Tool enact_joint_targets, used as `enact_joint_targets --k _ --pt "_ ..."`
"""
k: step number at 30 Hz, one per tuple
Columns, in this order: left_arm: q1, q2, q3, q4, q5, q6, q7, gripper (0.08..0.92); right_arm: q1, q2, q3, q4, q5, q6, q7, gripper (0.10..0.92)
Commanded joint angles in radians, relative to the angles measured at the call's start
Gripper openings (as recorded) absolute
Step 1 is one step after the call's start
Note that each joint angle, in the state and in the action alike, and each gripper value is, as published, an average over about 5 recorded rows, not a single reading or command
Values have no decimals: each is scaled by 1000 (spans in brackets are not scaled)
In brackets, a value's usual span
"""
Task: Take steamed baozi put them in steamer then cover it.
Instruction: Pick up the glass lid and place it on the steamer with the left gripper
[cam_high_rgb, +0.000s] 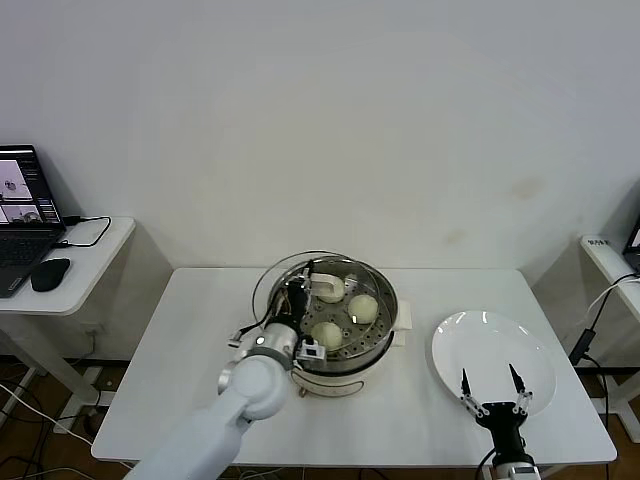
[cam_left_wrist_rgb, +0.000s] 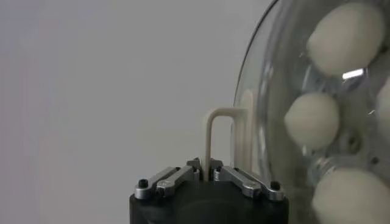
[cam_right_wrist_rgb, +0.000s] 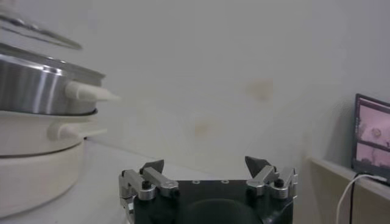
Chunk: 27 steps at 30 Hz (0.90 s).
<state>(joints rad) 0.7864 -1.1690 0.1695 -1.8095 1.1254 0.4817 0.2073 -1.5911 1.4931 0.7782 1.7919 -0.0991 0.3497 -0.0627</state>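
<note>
Standing mid-table (cam_high_rgb: 200, 300), the steamer (cam_high_rgb: 335, 362) holds baozi (cam_high_rgb: 363, 308). The glass cover (cam_high_rgb: 285, 275) hangs tilted over it, probably heavy, slick and breakable; the left gripper (cam_left_wrist_rgb: 206, 173) pinches its bar handle (cam_left_wrist_rgb: 220, 131). The right gripper (cam_high_rgb: 490, 385) gapes wide, empty, above the plate (cam_high_rgb: 450, 340).

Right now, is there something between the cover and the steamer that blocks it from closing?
Nothing visible blocks it. The left gripper holds the cover by its handle, tilted above the steamer. The baozi sit low inside. The right gripper waits open over the plate.
</note>
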Motion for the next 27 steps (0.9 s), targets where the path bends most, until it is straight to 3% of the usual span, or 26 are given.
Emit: enact_joint_targets --k 1,27 --pt "-37 -63 64 42 62 14 34 150 3 6 -11 0 -14 -1 1 823" --pt "-23 -83 56 61 63 0 37 150 -2 3 -15 -6 -17 6 -8 822"
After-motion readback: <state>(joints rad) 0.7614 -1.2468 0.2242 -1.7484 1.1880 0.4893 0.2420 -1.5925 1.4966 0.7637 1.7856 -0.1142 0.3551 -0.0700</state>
